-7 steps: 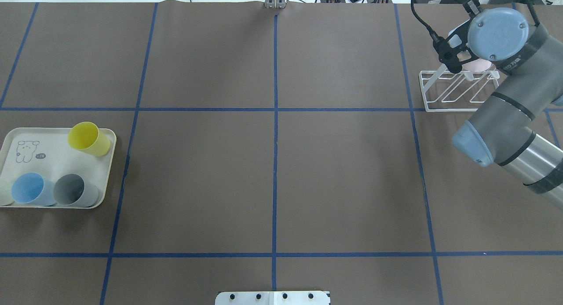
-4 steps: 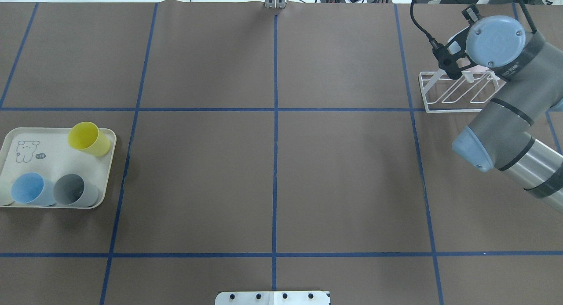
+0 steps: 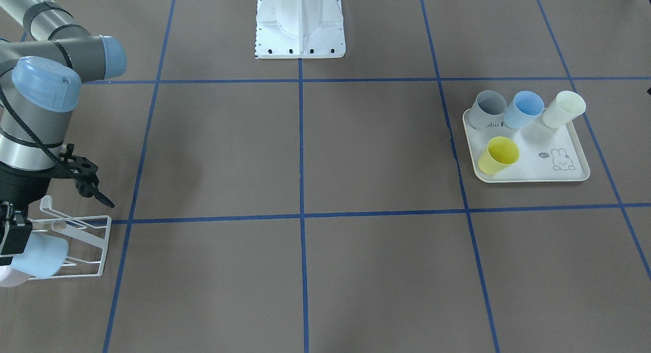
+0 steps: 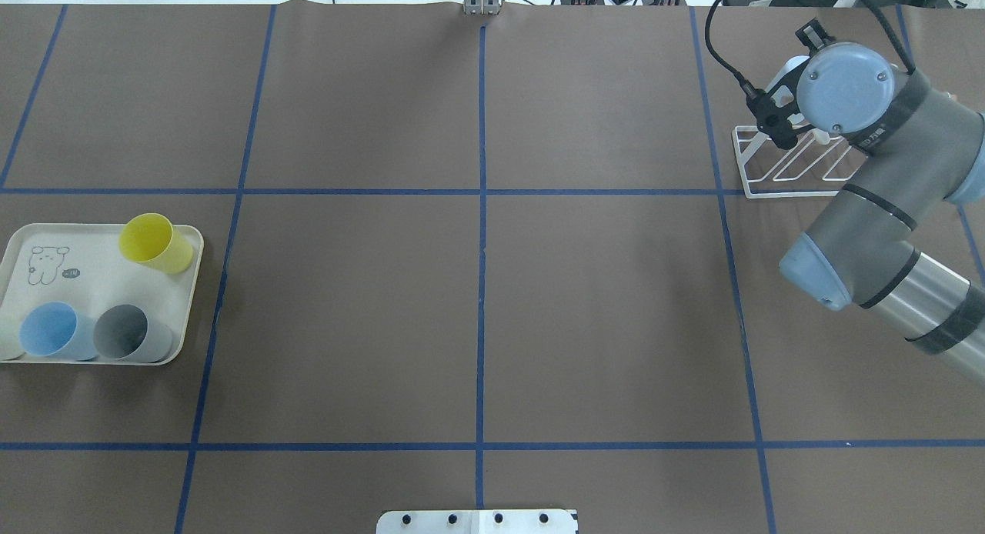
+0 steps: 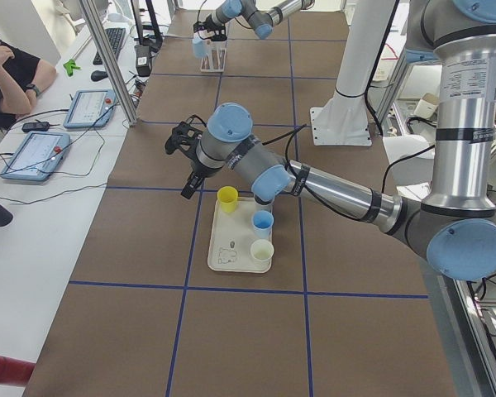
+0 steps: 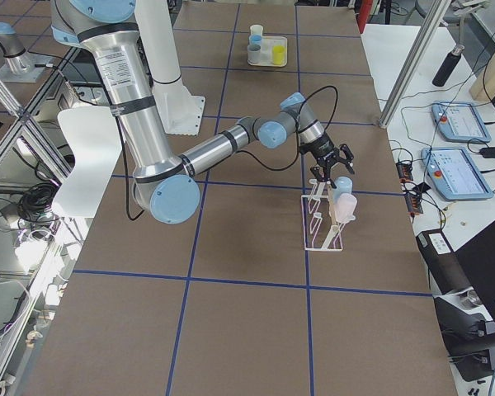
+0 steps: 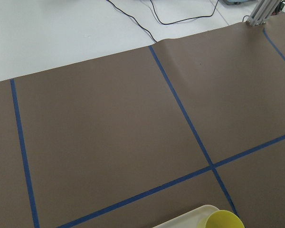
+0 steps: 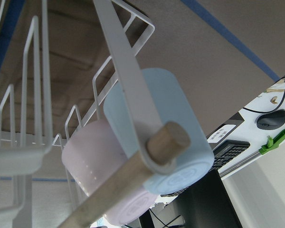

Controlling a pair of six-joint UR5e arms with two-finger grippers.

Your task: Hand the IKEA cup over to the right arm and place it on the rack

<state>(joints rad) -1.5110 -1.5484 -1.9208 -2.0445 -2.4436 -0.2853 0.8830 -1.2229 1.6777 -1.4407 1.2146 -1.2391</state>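
At the right gripper (image 6: 331, 162) the fingers are apart. It hangs close above the white wire rack (image 4: 777, 165), on which the light-blue cup (image 8: 156, 128) lies tilted, touching a pink cup (image 8: 92, 161), with the wooden dowel (image 8: 167, 141) crossing before both. Behind it the right arm (image 4: 900, 141) folds back at its elbow, while well apart the left gripper (image 5: 184, 150) hovers near the rabbit-print tray (image 3: 531, 167), where a yellow cup (image 3: 498, 154) sits among others, and its fingers are wide open.
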